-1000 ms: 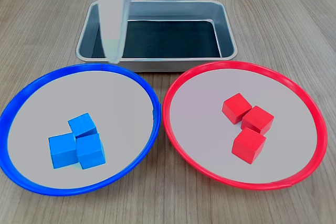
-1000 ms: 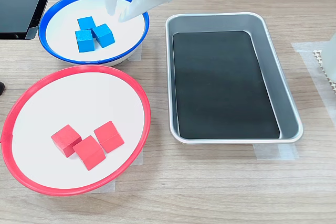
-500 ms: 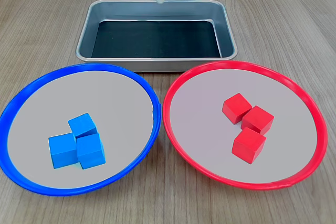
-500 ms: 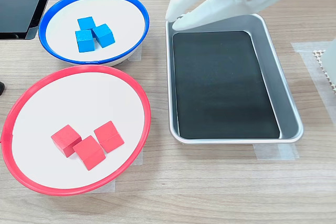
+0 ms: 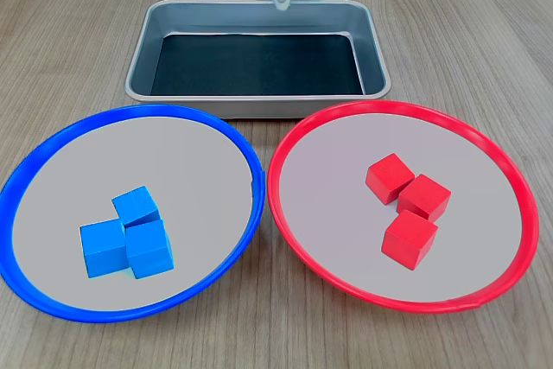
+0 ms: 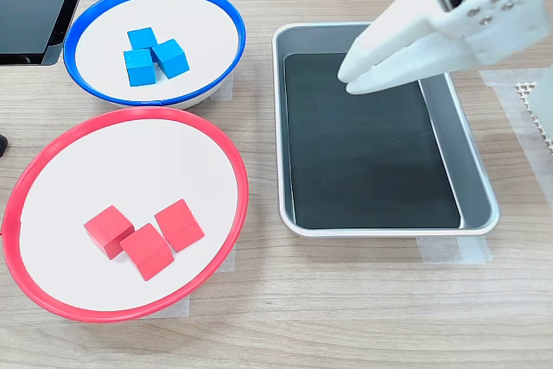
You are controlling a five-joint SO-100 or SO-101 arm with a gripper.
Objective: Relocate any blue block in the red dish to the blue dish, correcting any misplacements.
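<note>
The sorting looked finished. All three blue cubes (image 5: 128, 244) sat bunched together, touching one another, on the pale floor of the blue dish (image 5: 52, 149), toward the first exterior view's lower left of it. The red dish (image 5: 285, 149) held only three red cubes (image 5: 406, 209), also huddled in a touching cluster, so no blue block was left there to correct. Each colour was in its matching dish, which I took to be the point of the whole layout: two dishes side by side, nearly rim to rim, with the rectangular metal tray (image 5: 373, 49) set behind them in the first exterior view, its dark bottom bare.

The gripper (image 6: 354, 79) hung above that tray, well apart from both dishes. In the second exterior view its two white fingers (image 6: 389, 30) ran down toward the second exterior view's left and came almost together at the tips, with only a thin gap further up. Nothing was pinched between them. In the first exterior view only a narrow white tip showed near the top edge, too little to add anything.

With nothing carried and the arm parked over neutral ground, I judged there was no pick in hand, and that the arm hung clear of the blocks so as not to disturb them.
</note>
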